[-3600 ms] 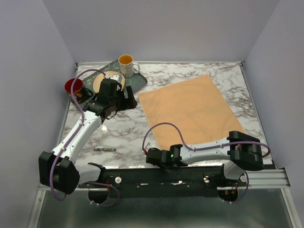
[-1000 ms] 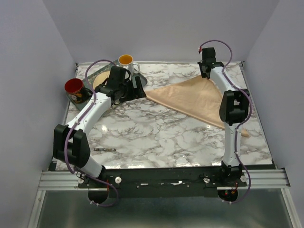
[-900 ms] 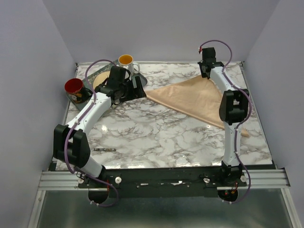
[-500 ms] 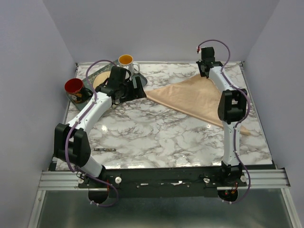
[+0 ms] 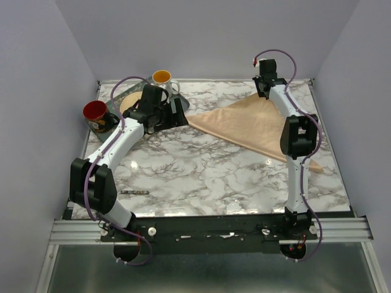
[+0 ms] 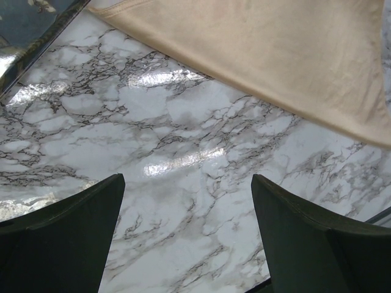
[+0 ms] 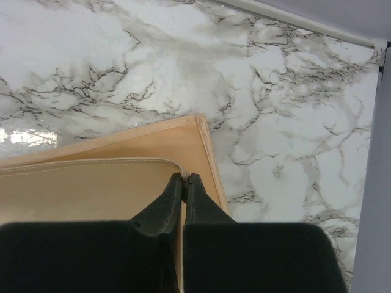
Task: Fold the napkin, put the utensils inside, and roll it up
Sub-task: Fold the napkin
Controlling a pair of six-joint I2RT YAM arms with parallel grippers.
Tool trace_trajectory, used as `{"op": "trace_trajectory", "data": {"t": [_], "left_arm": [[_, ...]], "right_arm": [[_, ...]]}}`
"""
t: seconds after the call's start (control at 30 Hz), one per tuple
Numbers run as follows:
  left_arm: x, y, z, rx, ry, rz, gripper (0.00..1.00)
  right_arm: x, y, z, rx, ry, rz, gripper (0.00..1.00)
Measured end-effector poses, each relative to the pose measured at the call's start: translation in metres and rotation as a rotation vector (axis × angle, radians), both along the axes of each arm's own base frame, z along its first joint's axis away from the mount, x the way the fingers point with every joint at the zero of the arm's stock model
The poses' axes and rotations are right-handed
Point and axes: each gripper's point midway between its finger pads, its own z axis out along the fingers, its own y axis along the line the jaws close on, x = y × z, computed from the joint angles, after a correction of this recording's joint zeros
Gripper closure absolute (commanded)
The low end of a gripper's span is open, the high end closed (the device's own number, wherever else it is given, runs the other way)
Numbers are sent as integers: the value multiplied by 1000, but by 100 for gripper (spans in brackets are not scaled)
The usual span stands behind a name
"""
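Observation:
The peach-tan napkin (image 5: 250, 125) lies on the marble folded over into a long triangle, its tip pointing left. My right gripper (image 5: 267, 91) is at the far right corner, shut on the napkin's upper corner (image 7: 91, 183), which sits just short of the lower layer's corner (image 7: 195, 131). My left gripper (image 5: 176, 116) hovers open over bare marble beside the napkin's left tip (image 6: 263, 43), nothing between its fingers (image 6: 73, 226). A thin metal utensil (image 5: 134, 192) lies near the front left of the table.
A dark tray (image 5: 180, 104) at the back left carries a round cream plate (image 5: 131, 105). A white mug with an orange inside (image 5: 162, 82) stands behind it, a red mug (image 5: 96, 112) at the left edge. The table's raised rim (image 7: 305, 27) runs just beyond the napkin.
The flat napkin has been folded into a triangle. Over the last second my right gripper has edged slightly back with the corner. The left arm has stayed still.

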Motion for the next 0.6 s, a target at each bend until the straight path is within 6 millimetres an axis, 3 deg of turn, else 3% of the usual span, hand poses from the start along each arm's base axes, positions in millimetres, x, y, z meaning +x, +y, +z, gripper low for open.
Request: {"op": "trace_trajectory", "data": {"t": [0.23,0.27,0.3,0.4,0.5,0.6], "left_arm": [[2,-1,4,0,-12,-4,6],[2,-1,4,0,-11,-4,6],[2,-1,4,0,-11,-4,6],[2,-1,4,1,-10,-6,6],[2,-1,4,-1,-9,-8,6],[2,-2,3,-2,-6,-11,6]], "right_arm": [[0,-1,-11,0,16,-3,84],[0,-1,-14,2,20,-6,79],[0,-2,-17,1,25,-8,65],[1,-4,-25,3,36,-16,50],[4,-8,-31,3,43,-39,40],[7,-11,-25,-4,37,-60,36]]}}
